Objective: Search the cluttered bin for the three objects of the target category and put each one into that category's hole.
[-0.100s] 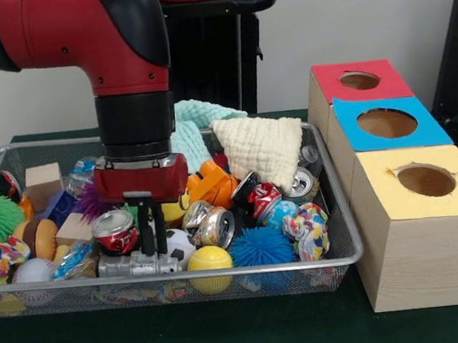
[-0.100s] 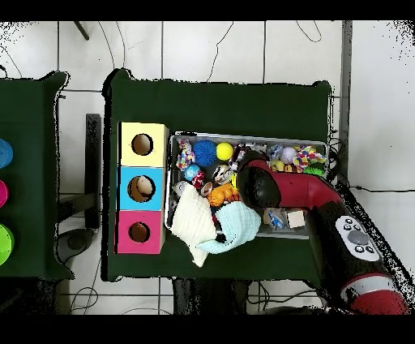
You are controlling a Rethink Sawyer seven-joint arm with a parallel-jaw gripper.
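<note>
This looks like a robotics lab set up for a sorting test. A table covered in dark green cloth stands on a pale tiled floor with loose cables trailing across it. Along one edge of the table sits a row of three wooden boxes with red, blue and yellow tops, each with a round hole. Beside them is a wire mesh bin crammed with toys, cans and cloths.

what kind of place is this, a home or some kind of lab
Probably a robotics lab: a red arm works over a wire bin of mixed clutter, beside three boxes with colour-coded holes, on a green-covered table.
</note>
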